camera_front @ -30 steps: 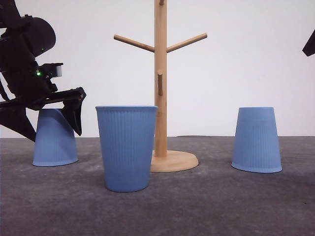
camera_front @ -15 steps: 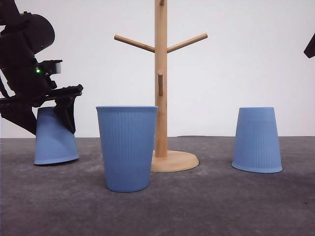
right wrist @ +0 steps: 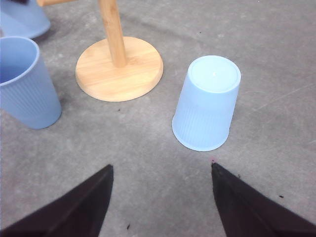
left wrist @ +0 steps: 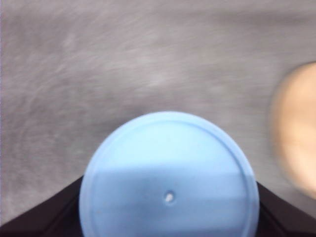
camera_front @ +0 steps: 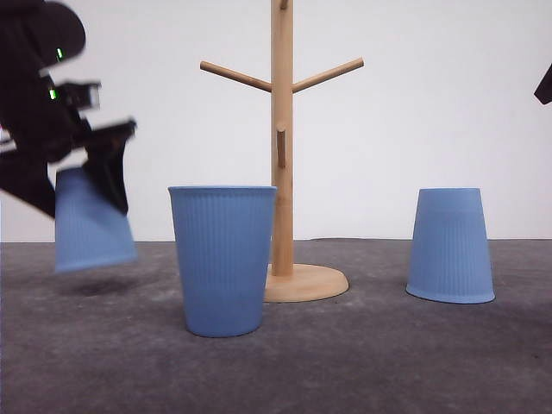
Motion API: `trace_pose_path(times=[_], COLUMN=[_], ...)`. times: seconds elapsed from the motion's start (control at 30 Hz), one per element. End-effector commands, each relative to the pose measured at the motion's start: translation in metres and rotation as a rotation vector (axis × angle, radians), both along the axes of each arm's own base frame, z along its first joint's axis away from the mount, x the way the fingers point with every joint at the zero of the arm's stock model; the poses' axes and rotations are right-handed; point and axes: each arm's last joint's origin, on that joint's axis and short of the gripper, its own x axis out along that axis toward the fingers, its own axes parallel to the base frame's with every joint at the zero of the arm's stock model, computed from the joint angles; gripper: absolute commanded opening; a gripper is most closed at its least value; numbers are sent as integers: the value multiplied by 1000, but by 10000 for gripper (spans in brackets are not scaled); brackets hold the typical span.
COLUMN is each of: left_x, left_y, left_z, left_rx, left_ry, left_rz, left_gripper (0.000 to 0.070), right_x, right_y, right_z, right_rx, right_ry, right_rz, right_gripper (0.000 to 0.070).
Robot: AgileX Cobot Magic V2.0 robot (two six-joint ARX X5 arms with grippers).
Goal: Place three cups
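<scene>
Three light-blue ribbed cups show in the front view. My left gripper is shut on the left cup, which hangs upside down, tilted, just above the table with its shadow beneath. The left wrist view shows that cup's flat round bottom between the dark fingers. The middle cup stands upright in front of the wooden stand. The right cup stands upside down. My right gripper is open above the table, just short of that upside-down cup.
The stand's round base lies between the upright cup and the upside-down cup. Its pegs branch out high above the cups. Grey table surface stretches in front. A dark bit of the right arm shows at the edge.
My left gripper closed on the left cup, tilted it and lifted it off the table, moving up and slightly left. The other cups and the stand stayed put.
</scene>
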Motion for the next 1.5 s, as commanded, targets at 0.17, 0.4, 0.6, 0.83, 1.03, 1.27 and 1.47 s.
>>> trace_pose_path(times=[0.17, 0.4, 0.6, 0.83, 1.03, 1.27, 1.47], left_x=[-20, -38, -37, -27, -22, -15, -4], left_y=[2, 17, 31, 33, 21, 2, -13], left_z=[36, 65, 74, 92, 96, 92, 81], left_rx=[-133, -439, -609, -778, -808, -809, -853], left_ry=[-54, -44, -46, -150, -188, -207, -159], left_rz=[-15, -13, -3, 19, 20, 14, 29], left_gripper=[384, 390, 390, 390, 390, 390, 390], right_x=[0, 0, 0, 0, 0, 0, 0], right_y=[1, 1, 1, 1, 1, 1, 1], right_z=[6, 6, 6, 6, 6, 6, 6], right_rx=[20, 19, 18, 19, 19, 20, 20], right_ry=[-12, -9, -8, -8, -10, -12, -12], right_rz=[-2, -3, -3, -3, -3, -3, -3], right_gripper=[405, 405, 405, 405, 405, 405, 405])
